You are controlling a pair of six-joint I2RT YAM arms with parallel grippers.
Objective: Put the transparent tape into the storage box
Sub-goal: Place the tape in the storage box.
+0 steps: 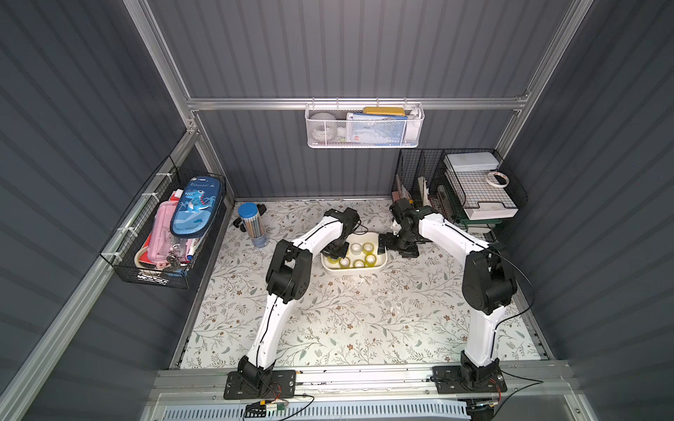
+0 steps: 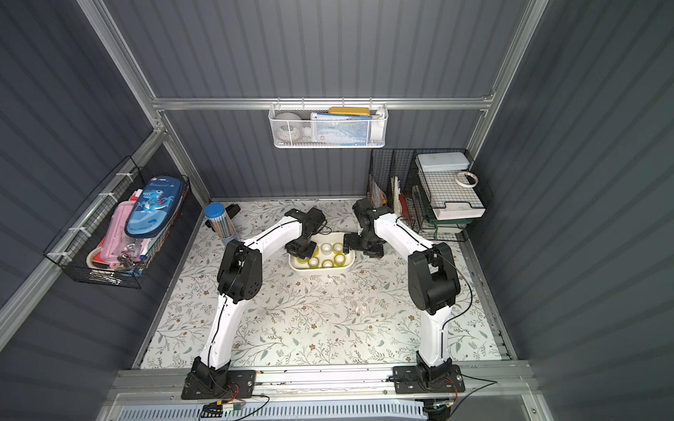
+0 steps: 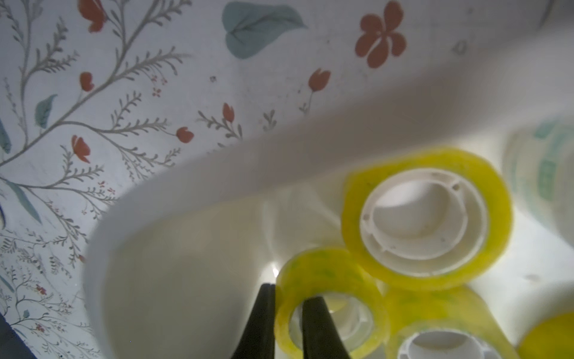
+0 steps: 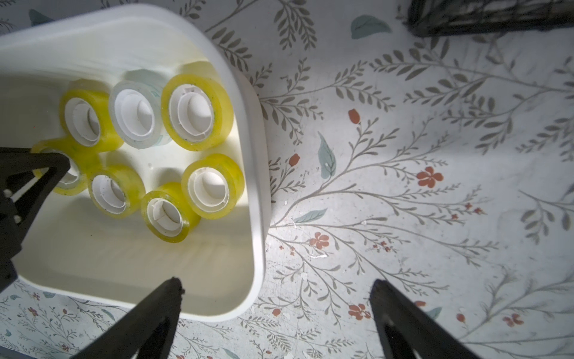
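The white storage box (image 1: 379, 269) (image 2: 348, 265) stands at the back middle of the floral table. Several small rolls of transparent tape (image 4: 197, 108) lie in it, most tinted yellow and one colourless (image 4: 136, 115) (image 3: 540, 174). My left gripper (image 3: 289, 292) (image 1: 335, 251) reaches down into the box's left end. It is shut on the wall of a yellow roll (image 3: 329, 264) (image 4: 74, 188), one finger inside the core and one outside. My right gripper (image 4: 276, 283) (image 1: 383, 244) hangs open at the box's right end, one finger over the box and one over the table.
A blue-capped pencil tube (image 1: 253, 224) stands at the back left. A black wire basket (image 1: 164, 233) of pencil cases hangs on the left wall. A white mesh basket (image 1: 364, 125) hangs on the back rail. Black wire racks (image 1: 459, 186) at the back right carry a white-rimmed tape ring (image 1: 498, 179).
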